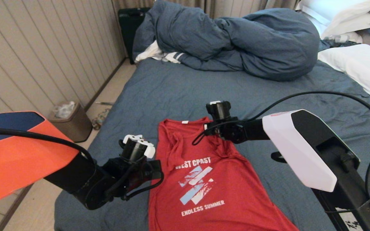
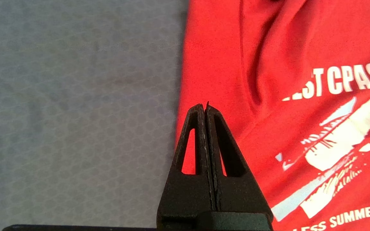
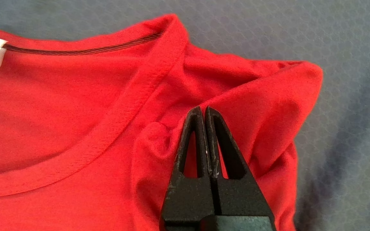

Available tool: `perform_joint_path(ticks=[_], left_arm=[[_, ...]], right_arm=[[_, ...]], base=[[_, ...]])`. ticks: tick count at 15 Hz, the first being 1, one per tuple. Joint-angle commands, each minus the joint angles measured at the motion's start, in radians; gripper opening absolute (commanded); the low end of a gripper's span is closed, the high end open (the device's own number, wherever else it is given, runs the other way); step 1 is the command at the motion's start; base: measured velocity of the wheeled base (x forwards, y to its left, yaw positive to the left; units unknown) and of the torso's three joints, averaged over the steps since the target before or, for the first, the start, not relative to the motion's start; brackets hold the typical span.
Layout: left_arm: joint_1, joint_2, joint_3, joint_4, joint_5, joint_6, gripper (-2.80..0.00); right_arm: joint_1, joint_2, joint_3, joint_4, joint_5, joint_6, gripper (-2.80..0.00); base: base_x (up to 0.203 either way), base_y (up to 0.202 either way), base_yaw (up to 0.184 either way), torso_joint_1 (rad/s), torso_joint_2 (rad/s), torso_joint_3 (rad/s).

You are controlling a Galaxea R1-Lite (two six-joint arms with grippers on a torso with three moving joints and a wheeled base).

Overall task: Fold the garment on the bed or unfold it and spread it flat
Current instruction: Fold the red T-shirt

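Both pairs of jaws are sitting pressed together with no cloth between them. The left gripper [image 2: 206, 107] is hovering at the garment's [image 1: 210, 179] side edge, and the right gripper [image 3: 203, 110] is hanging over its bunched shoulder beside the collar [image 3: 133, 96]. The garment is lying print-up on the bed [image 1: 172, 93], directly beneath both sets of tips. It appears mostly spread, yet both sleeves are looking tucked or crumpled under, so flattening seems only partly done. Its long axis is running from the right tips' side, collar away from the robot, toward the hem nearest the robot.
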Motion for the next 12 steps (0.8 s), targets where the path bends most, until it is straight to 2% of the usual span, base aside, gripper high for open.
perform_joint_path(ticks=[1,4,7,9,11,12], left_arm=[[0.000,0.000,0.002,-0.004,0.002,-0.003,-2.80],[0.001,-0.082,0.010,-0.006,0.022,-0.030,-2.80],[0.001,-0.242,0.051,0.008,0.027,-0.029,-2.80],[0.001,-0.355,0.061,0.069,0.014,-0.025,-2.80],[0.008,-0.490,0.066,0.194,-0.067,-0.022,-2.80],[0.015,-0.521,0.077,0.270,-0.142,-0.021,-2.80]], right_arm=[[-0.002,0.011,-0.003,-0.001,-0.002,0.002,-2.80],[-0.011,-0.109,0.042,0.007,-0.003,0.012,-2.80],[-0.010,-0.313,0.202,0.005,-0.003,0.034,-2.80],[-0.011,-0.456,0.336,0.008,0.000,0.037,-2.80],[-0.043,-0.574,0.530,0.021,0.002,0.039,-2.80],[-0.075,-0.618,0.619,0.027,0.006,0.040,-2.80]], base=[[0.000,0.000,0.000,0.000,0.00,0.000],[0.000,0.000,0.000,0.000,0.00,0.000],[0.000,0.000,0.000,0.000,0.00,0.000],[0.000,0.000,0.000,0.000,0.00,0.000],[0.000,0.000,0.000,0.000,0.00,0.000],[0.000,0.000,0.000,0.000,0.00,0.000]])
